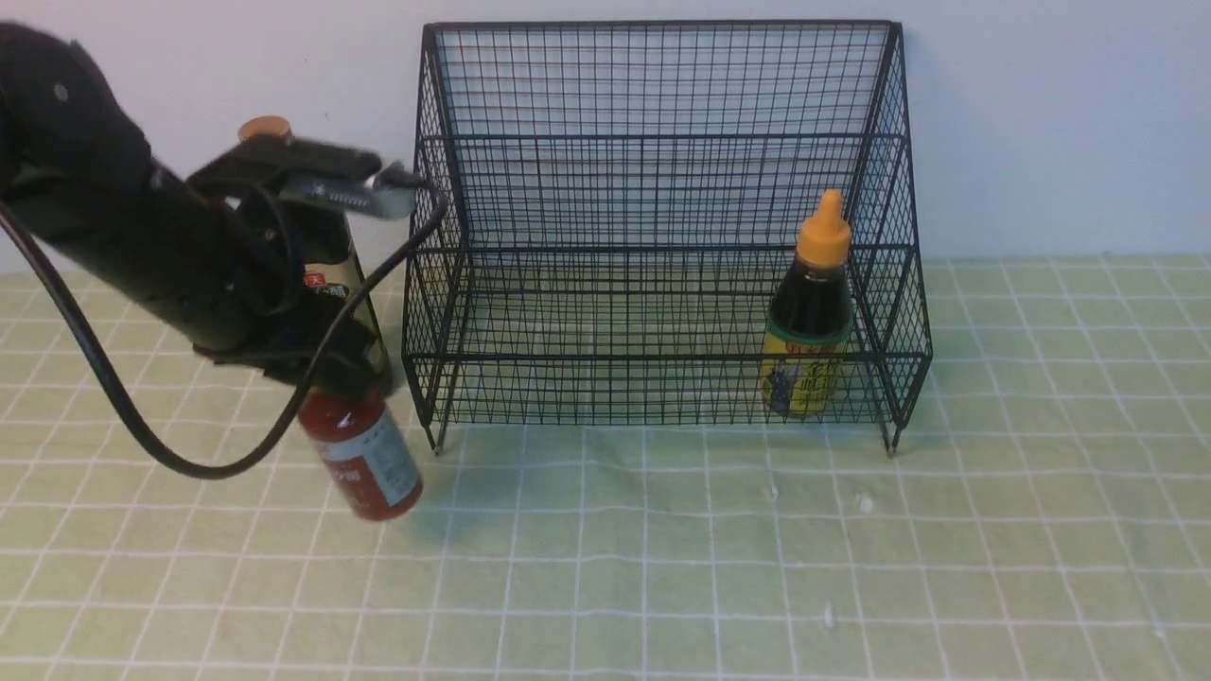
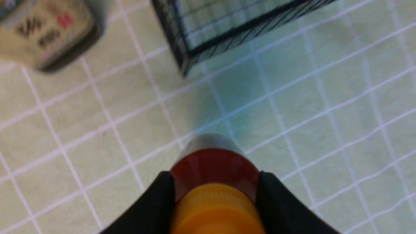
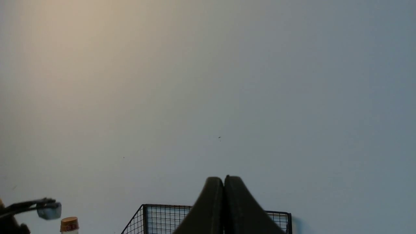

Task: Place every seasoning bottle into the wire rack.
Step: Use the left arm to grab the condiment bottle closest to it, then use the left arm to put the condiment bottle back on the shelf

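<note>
The black wire rack (image 1: 662, 189) stands against the back wall. The dark-sauce bottle (image 1: 809, 312) with orange nozzle cap stands upright in its lower step at the right. My left gripper (image 1: 331, 374) is shut on the red-sauce bottle (image 1: 364, 459), held tilted just above the cloth left of the rack. In the left wrist view the fingers (image 2: 152, 208) clamp its red shoulder (image 2: 214, 167) by the yellow cap. The tall vinegar bottle (image 1: 336, 255) stands behind my left arm; its gold cap (image 1: 264, 128) shows. My right gripper (image 3: 223, 179) is shut, empty, raised and facing the wall.
A green checked cloth (image 1: 710, 549) covers the table. The rack's corner (image 2: 187, 61) and the vinegar bottle's label (image 2: 42, 32) show in the left wrist view. A black cable (image 1: 114, 397) hangs from my left arm.
</note>
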`<control>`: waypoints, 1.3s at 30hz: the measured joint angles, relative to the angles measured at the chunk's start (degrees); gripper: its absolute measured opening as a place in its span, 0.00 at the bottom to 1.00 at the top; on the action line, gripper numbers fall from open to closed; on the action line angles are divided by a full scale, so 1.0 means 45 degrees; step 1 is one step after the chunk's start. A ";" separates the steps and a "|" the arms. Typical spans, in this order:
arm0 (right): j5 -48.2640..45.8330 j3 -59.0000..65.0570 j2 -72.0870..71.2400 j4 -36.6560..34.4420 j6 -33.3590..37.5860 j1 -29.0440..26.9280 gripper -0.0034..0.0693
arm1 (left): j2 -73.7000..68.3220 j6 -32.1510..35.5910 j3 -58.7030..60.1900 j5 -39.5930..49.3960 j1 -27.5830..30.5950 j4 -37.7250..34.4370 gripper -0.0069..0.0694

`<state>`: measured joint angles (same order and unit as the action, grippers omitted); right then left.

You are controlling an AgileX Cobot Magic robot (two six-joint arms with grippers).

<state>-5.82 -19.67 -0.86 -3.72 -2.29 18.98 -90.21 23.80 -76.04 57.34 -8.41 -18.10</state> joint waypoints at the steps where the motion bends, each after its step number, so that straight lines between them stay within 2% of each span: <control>1: 0.0000 0.0000 0.0000 0.0000 0.0000 0.0000 0.03 | 0.0089 -0.0232 -0.0580 0.0104 -0.0430 -0.0016 0.46; 6: 0.0000 0.0000 0.0000 0.0000 0.0000 0.0000 0.03 | 0.0046 -0.1132 -0.2533 0.0199 -0.1674 0.0061 0.46; 12: 0.0000 0.0000 0.0000 0.0000 0.0000 0.0000 0.03 | -0.0882 -0.1683 -0.4395 -0.0119 -0.2679 0.1381 0.46; 21: 0.0000 0.0000 0.0000 0.0000 0.0000 0.0000 0.03 | -0.3108 -0.2513 -0.5322 -0.0194 -0.2739 0.3217 0.46; 39: 0.0000 0.0000 0.0000 0.0000 0.0000 0.0000 0.03 | -0.4787 -0.2652 -0.5374 -0.0403 -0.2739 0.3117 0.46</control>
<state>-5.82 -19.67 -0.86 -3.72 -2.29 18.98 -111.75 11.86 -100.22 55.53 -20.74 -4.07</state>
